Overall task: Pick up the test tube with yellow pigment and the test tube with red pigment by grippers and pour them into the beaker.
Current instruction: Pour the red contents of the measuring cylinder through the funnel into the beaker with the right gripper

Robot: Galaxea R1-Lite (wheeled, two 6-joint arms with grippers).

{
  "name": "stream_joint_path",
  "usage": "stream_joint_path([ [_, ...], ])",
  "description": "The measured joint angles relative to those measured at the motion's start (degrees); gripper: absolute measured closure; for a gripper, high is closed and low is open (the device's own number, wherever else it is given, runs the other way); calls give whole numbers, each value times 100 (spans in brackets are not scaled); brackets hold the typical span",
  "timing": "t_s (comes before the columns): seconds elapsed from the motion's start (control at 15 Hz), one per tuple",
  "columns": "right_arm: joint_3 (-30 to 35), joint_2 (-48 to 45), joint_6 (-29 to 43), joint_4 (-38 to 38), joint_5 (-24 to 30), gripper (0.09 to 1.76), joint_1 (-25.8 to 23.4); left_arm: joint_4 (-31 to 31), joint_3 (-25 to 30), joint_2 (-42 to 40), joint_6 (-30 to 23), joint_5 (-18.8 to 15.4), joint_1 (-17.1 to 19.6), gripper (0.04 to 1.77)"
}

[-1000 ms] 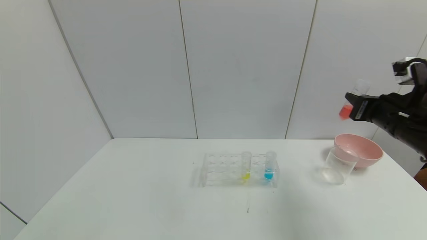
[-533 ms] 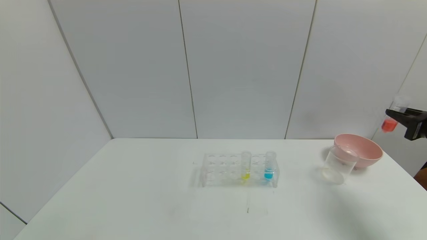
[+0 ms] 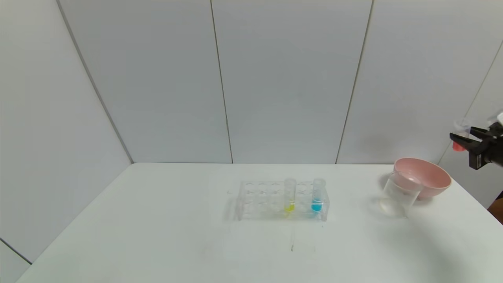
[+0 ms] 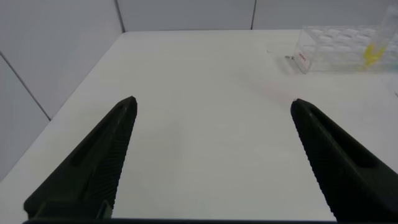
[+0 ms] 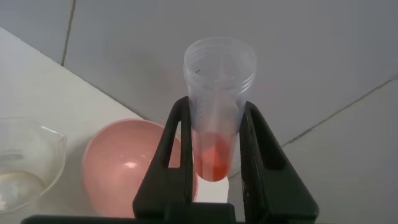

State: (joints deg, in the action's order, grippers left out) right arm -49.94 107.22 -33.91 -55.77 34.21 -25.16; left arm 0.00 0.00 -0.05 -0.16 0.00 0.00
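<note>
- Right gripper clamps the test tube with red pigment, beyond the pink bowl from the beaker.
- Centre the tube's mouth over the beaker before tilting.
- Left gripper, well apart from the beaker, stands open and empty.

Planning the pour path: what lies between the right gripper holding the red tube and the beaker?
In the head view, the pink bowl lies between the right gripper, holding the test tube with red pigment, and the beaker.

You see the right gripper cut off by the head view's edge, its fingers hiding part of the test tube with red pigment.
</note>
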Motion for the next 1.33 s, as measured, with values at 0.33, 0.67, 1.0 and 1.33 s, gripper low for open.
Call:
stream_joint_path([
  [0.33, 254, 466, -536, -1213, 193, 135, 127, 0, 0, 0, 0, 0, 0, 5],
  [0.67, 775, 714, -1899, -2010, 928, 135, 88, 0, 0, 0, 0, 0, 0, 5],
  [1.0, 822, 795, -2989, -2035, 1000, 135, 91, 0, 0, 0, 0, 0, 0, 5],
  [1.33, 879, 805, -3825, -2109, 997, 135, 195, 0, 0, 0, 0, 0, -5, 5],
])
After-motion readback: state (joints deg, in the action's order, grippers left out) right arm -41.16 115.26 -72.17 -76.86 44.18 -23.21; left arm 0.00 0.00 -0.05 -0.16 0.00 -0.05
